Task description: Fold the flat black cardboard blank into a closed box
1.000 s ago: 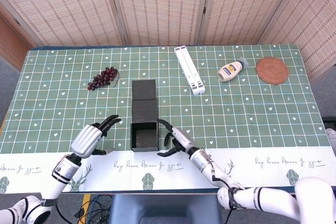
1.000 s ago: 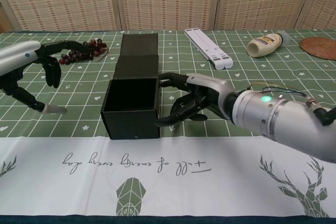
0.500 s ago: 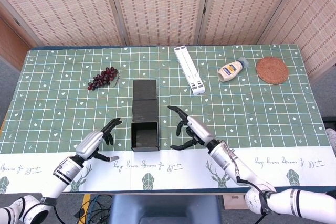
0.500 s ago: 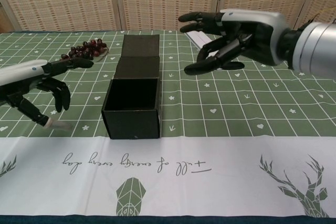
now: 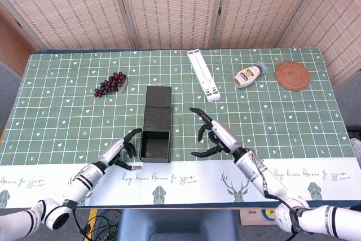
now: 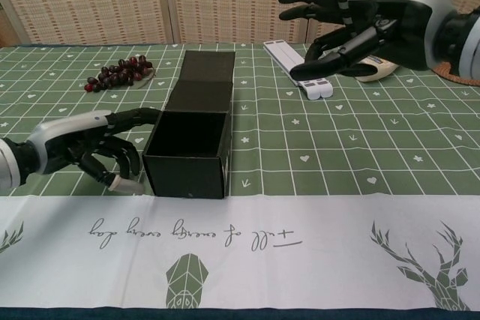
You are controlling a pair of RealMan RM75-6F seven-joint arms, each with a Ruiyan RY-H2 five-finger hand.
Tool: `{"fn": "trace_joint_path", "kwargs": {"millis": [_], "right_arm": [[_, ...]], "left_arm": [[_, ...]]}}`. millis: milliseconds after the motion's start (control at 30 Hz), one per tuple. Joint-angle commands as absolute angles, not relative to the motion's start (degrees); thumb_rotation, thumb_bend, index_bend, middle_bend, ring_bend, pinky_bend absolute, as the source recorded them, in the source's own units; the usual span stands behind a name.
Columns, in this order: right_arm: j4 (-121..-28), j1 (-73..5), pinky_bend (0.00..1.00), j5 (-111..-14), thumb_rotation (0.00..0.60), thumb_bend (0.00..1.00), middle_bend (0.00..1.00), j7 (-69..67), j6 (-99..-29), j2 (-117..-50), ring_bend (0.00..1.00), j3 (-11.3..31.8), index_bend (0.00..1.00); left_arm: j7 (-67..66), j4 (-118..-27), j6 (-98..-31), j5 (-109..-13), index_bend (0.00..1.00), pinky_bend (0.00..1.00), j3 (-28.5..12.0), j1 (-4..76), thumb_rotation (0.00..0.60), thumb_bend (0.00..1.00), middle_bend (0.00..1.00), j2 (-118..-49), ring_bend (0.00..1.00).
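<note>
The black cardboard box point(image 5: 155, 144) point(image 6: 187, 154) stands open-topped near the table's front edge. Its lid flap point(image 5: 158, 107) point(image 6: 202, 79) lies flat behind it, angled a little to the right. My left hand point(image 5: 120, 152) point(image 6: 94, 148) is low at the box's left wall, fingers spread; one fingertip reaches the box's upper left edge and the hand holds nothing. To the right of the box, my right hand point(image 5: 215, 136) point(image 6: 352, 16) hovers above the table with its fingers apart and empty, well clear of the box.
A bunch of dark grapes point(image 5: 110, 84) point(image 6: 117, 73) lies back left of the box. A white folded stand point(image 5: 203, 75) point(image 6: 298, 67), a mayonnaise bottle point(image 5: 248, 75) and a woven coaster point(image 5: 292, 75) sit at the back right. A white cloth strip point(image 6: 240, 252) covers the front edge.
My left hand dropped and moved in against the box's left wall. My right hand lifted off the box's right side and drew away right. The box turned slightly, flap swinging right.
</note>
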State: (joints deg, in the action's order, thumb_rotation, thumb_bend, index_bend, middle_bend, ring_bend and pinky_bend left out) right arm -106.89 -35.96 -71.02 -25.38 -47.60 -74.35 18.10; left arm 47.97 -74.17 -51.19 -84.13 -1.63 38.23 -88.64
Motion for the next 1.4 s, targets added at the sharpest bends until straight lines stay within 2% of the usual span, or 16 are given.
{"fn": "trace_joint_path", "kwargs": {"millis": [33,433,567,600,633,733,933,1067,1233,1400], "right_arm": [[-106.57,-35.87,0.9,-71.94,0.6,0.11,0.0,-26.5,-47.85,-74.04,0.54,17.76,0.0],[-104.92,-35.74,0.9,-74.21,0.6,0.11,0.0,-30.01,-48.53,-73.41,0.54,16.18,0.0],[-103.97,-35.72,0.9,-74.0,0.6,0.11,0.0,-30.67,-48.51,-73.52,0.54,15.61,0.0],[-103.63,-35.74,0.9,-73.88,0.6,0.11,0.0,-30.91,-48.39,-73.59,0.54,15.4,0.0],[-103.31,-35.75,0.9,-73.77,0.6,0.11,0.0,-31.04,-48.32,-73.71,0.54,15.25,0.0],[-102.07,-35.84,0.9,-73.25,0.6,0.11,0.0,-31.47,-48.04,-74.38,0.54,14.76,0.0],[-99.85,-36.08,0.9,-72.46,0.6,0.11,0.0,-32.16,-47.35,-75.42,0.54,14.09,0.0],[-97.46,-36.66,0.9,-70.55,0.6,0.14,0.0,-31.76,-46.52,-76.52,0.54,14.17,0.0],[-94.4,-38.25,0.9,-67.21,0.6,0.16,0.02,-29.94,-44.61,-78.68,0.54,14.52,0.0],[-91.51,-40.47,0.9,-62.89,0.6,0.17,0.02,-27.16,-43.21,-81.81,0.54,15.63,0.0]], "left_arm": [[49.86,-73.65,-49.66,-83.16,0.0,0.5,-2.51,39.01,0.6,0.1,0.0,-89.34,0.48],[53.73,-72.0,-46.52,-82.0,0.0,0.5,-4.25,40.74,0.6,0.1,0.0,-91.1,0.48],[54.43,-71.61,-47.2,-81.37,0.0,0.5,-4.81,40.33,0.6,0.1,0.01,-92.57,0.57],[54.64,-71.69,-47.34,-81.21,0.02,0.5,-4.89,40.17,0.6,0.1,0.02,-92.9,0.58],[54.73,-71.72,-47.57,-80.98,0.05,0.5,-5.04,39.99,0.6,0.1,0.05,-93.23,0.54],[54.1,-71.82,-48.25,-79.93,0.13,0.5,-5.52,39.35,0.6,0.1,0.12,-94.35,0.55],[51.7,-71.91,-49.48,-78.11,0.21,0.5,-6.48,38.27,0.6,0.1,0.19,-96.27,0.58],[51.55,-71.89,-50.26,-78.42,0.31,0.53,-6.75,37.84,0.6,0.1,0.3,-96.62,0.62],[52.75,-73.96,-52.39,-82.02,0.36,0.54,-5.7,37.26,0.6,0.1,0.35,-93.95,0.63],[55.1,-78.9,-55.88,-86.33,0.36,0.54,-4.19,36.26,0.6,0.1,0.35,-88.93,0.63]]}}
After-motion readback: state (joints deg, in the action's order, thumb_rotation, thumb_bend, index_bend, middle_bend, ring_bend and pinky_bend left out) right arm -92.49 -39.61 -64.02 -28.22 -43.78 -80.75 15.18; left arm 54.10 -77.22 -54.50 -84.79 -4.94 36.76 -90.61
